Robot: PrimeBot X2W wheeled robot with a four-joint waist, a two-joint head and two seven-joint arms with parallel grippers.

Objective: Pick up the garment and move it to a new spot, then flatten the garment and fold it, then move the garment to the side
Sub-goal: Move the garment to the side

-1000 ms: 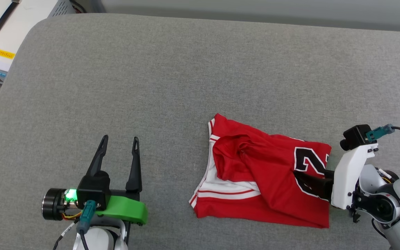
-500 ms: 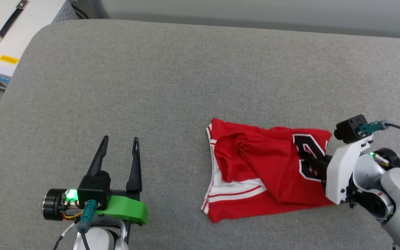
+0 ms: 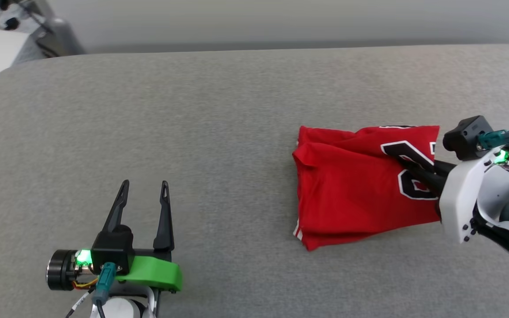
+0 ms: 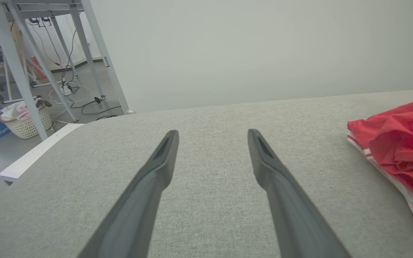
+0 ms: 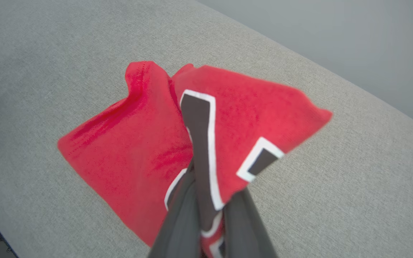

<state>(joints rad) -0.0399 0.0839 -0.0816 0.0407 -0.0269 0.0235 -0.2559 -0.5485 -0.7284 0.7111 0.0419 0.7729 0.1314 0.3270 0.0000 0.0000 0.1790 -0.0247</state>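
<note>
Crumpled red mesh-knit garment (image 3: 351,194) with black, white-edged numerals uppermost, heaped toward the right of a grey woven cushion (image 3: 192,110). Pinched at the numeral edge between the long dark fingers of the right gripper (image 3: 407,165), bunched and raised there. Right arm reaching in from the right side, fingers raised well above the cushion. Left gripper (image 3: 144,184) spread, holding nothing, well apart at lower left, level above the cushion.

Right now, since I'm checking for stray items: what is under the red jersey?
Grey cushion shows all around the garment, which the right gripper pinches at its numbered edge. Anything beneath the folds is covered.
</note>
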